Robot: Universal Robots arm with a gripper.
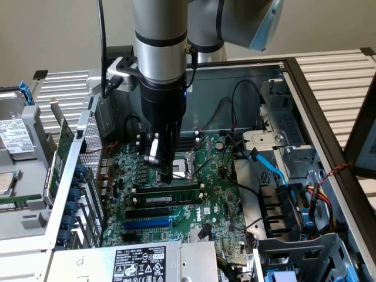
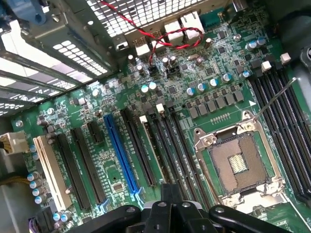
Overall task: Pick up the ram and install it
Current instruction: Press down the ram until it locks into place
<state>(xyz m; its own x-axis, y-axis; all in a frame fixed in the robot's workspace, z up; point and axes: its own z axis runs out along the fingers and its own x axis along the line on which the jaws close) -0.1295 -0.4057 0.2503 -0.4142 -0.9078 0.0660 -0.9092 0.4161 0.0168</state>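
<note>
The ram (image 1: 169, 199), a long thin stick with a white label, lies lengthwise in a black memory slot on the green motherboard (image 1: 217, 200), in front of the CPU socket. In the wrist view the ram (image 2: 154, 145) shows edge-on between the black slots. My gripper (image 1: 166, 176) points straight down with its fingers together and nothing visibly between them. Its tips hang just behind and above the ram; I cannot tell whether they touch it. My gripper (image 2: 170, 201) also shows as dark finger parts over the slot ends.
The open CPU socket (image 1: 187, 164) lies right behind the gripper. A blue expansion slot (image 1: 150, 223) runs in front of the memory slots. Blue and black cables (image 1: 267, 167) and drive bays crowd the exterior view's right. A labelled power supply (image 1: 141, 264) sits at the front.
</note>
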